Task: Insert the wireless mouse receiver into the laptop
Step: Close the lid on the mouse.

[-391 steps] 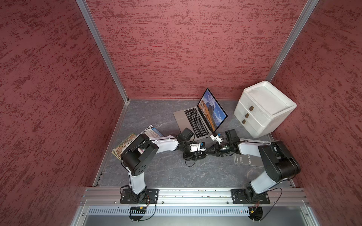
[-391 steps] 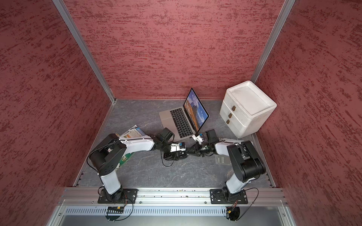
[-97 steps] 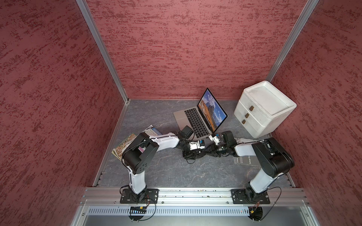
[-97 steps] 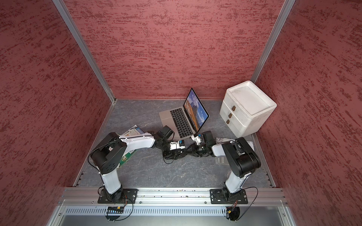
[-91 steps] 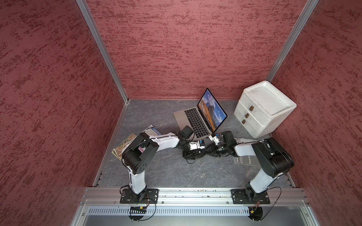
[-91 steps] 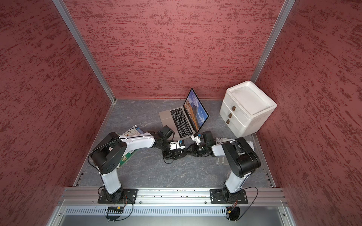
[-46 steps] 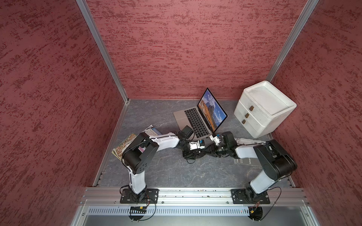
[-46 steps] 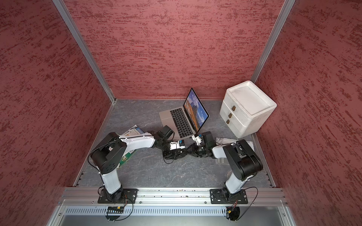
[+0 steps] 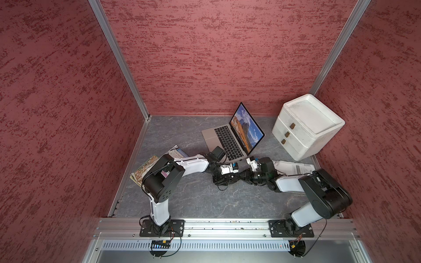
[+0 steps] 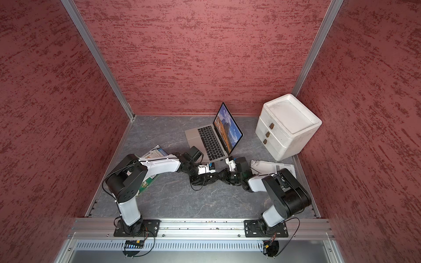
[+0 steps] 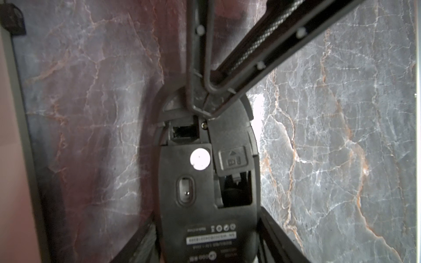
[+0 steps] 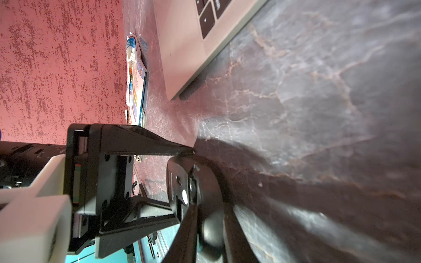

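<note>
Extraction of the wireless mouse receiver (image 11: 184, 132) is calling for a light, square pinch: we are advising tips on the stub's two sides and a straight pull along its bay, never a pry. Our right gripper (image 11: 202, 112) is standing with its tips close together against the underside of the mouse (image 11: 200, 182), just beside that bay, where the stub seems to be sitting. Whether it is pinched we cannot tell. Our left gripper (image 12: 182, 185) is clamping the mouse by its edges above the tabletop (image 9: 193, 200). The laptop (image 9: 227, 141) is sitting open near the far edge.
</note>
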Controlling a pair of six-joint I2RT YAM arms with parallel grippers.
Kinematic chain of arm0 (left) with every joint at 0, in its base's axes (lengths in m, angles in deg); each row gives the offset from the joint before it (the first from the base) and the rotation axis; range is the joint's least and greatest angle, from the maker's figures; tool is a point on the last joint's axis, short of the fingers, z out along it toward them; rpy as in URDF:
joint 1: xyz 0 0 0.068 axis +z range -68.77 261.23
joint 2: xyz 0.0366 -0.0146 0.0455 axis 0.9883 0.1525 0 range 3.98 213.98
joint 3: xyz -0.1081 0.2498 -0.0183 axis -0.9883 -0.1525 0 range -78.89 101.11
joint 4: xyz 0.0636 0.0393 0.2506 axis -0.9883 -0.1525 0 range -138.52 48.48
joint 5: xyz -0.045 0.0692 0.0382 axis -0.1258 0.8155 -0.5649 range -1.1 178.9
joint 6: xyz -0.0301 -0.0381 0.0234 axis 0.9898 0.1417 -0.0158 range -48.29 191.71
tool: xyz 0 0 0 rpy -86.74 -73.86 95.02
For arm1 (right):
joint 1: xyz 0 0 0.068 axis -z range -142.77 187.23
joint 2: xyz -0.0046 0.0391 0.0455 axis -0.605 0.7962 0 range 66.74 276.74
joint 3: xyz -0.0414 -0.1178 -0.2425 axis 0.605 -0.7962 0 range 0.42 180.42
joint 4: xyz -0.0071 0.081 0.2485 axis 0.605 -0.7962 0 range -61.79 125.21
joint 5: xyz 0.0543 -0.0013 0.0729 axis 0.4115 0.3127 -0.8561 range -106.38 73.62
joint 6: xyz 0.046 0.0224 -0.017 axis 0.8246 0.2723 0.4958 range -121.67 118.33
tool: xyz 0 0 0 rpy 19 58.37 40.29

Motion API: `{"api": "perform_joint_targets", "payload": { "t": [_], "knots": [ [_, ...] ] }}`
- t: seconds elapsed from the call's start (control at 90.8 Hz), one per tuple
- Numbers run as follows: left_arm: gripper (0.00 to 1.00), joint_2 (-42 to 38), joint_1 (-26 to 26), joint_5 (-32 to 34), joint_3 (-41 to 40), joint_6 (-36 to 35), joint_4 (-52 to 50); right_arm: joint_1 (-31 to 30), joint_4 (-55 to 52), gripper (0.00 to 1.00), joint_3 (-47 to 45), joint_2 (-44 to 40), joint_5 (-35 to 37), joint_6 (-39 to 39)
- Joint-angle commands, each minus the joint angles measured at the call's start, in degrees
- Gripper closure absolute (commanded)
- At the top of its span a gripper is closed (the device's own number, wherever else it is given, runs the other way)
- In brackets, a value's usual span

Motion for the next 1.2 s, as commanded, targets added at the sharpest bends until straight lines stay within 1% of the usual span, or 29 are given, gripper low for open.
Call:
{"api": "perform_joint_targets", "payload": {
  "t": [0.0,0.143,0.375,0.54,0.683,0.815,1.014,1.19],
  "knots": [
    [0.72,2.67,-1.26,-2.38,0.64,1.85,1.55,-1.86,-3.25,0.79,-2.94,0.01,8.85,-0.45],
    [0.72,2.76,-1.29,-2.56,0.69,1.94,1.56,-2.11,-3.32,0.79,-3.93,-2.26,11.45,-0.44],
    [0.72,2.98,-1.05,-3.03,0.75,2.57,1.33,-2.49,-2.75,0.80,-5.27,-3.95,13.41,-0.76],
    [0.72,3.10,-0.53,-5.14,1.43,4.08,1.01,-2.67,-2.21,0.80,-6.31,-4.44,15.04,-1.36],
    [0.72,2.90,-0.34,-5.39,1.09,4.66,1.08,-2.71,-2.84,0.80,-7.05,-5.44,17.12,-2.35],
    [0.73,2.94,-0.31,-5.85,0.79,5.58,1.92,-2.99,-4.27,0.80,-6.46,-5.27,16.45,-3.59],
    [0.74,3.18,-0.41,-5.68,0.56,6.32,2.85,-4.98,-4.23,0.80,-7.27,-4.67,15.74,-2.71],
    [0.74,3.32,-0.45,-5.72,0.68,6.71,2.77,-6.85,-7.28,0.80,-6.38,-5.43,17.65,-2.68]
  ]
}}
